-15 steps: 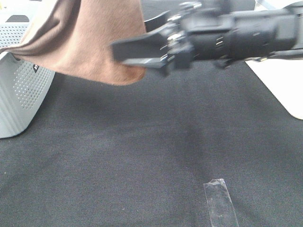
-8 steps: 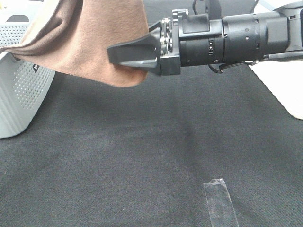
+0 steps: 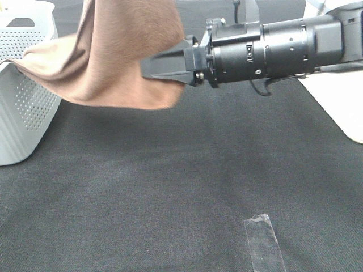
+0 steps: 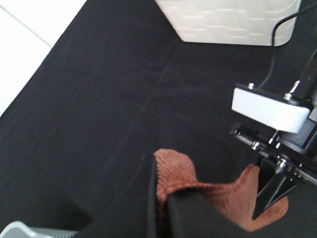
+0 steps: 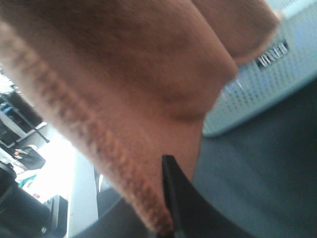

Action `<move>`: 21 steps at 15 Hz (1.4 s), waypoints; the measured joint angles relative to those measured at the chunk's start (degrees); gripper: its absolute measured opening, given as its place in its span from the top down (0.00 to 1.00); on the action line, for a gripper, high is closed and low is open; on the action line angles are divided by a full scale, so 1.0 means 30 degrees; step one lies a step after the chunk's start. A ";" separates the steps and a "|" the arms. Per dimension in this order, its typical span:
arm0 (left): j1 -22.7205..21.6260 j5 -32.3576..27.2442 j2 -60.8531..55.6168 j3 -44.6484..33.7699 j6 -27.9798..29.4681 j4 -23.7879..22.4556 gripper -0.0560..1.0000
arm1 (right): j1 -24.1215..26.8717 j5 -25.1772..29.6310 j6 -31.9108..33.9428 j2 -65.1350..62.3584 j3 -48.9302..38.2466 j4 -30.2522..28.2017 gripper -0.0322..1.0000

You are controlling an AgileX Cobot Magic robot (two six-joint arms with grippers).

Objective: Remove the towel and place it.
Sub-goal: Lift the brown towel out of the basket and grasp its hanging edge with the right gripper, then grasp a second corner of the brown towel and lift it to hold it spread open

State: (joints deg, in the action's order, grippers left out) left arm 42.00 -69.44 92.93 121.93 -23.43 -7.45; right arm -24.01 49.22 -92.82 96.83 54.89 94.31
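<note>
Exterior high view: the towel [image 3: 119, 56] hangs in the air above the black surface [image 3: 187, 181]. Its upper part runs out of the top of the picture and its trailing corner reaches the white perforated basket [image 3: 22, 107] on my right; I cannot tell whether that corner rests on the rim. My right arm [image 3: 283, 48] reaches across the middle, and my right jaws are pressed together on the towel's lower edge. Right wrist view: the stitched hem [image 5: 74, 114] lies against the dark finger, so the hold appears to be on the border only, with little cloth between the pads. Left wrist view: my left jaws are closed on a bunched fold of the towel [image 4: 198, 193], and my right jaws stand just beside them over the surface. Judged risks: (a) a pinch this near the hem may slip once the cloth's weight or a pull comes on it, dropping that side onto the surface in a heap; (b) the corner at the basket may snag on the rim and drag the basket or tug the cloth out of one hold; (c) with both arms so near, spreading the towel unevenly could bring them into contact or tear the fold from my left jaws. A strip of clear tape [image 3: 264, 243] lies on the surface, well apart from the towel.
</note>
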 joint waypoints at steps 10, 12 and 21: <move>0.0000 0.6875 0.1642 -0.0019 0.0095 -0.3667 0.95 | 0.0000 0.2960 2.4637 -0.3018 1.3866 -3.1245 0.96; -0.0038 0.8652 0.2024 -0.0019 -0.0191 -0.4813 0.95 | 0.0000 0.2292 2.4733 -0.3018 1.4897 -3.3556 0.96; -0.4030 1.6215 0.3992 -0.0076 -0.0229 -0.3476 0.95 | 0.0000 -0.7410 2.7903 -0.1795 1.5718 -4.1711 0.96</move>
State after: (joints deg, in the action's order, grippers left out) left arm 29.91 -20.80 104.91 121.70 -24.12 -17.88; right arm -24.01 26.99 -9.11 91.44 102.04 -30.83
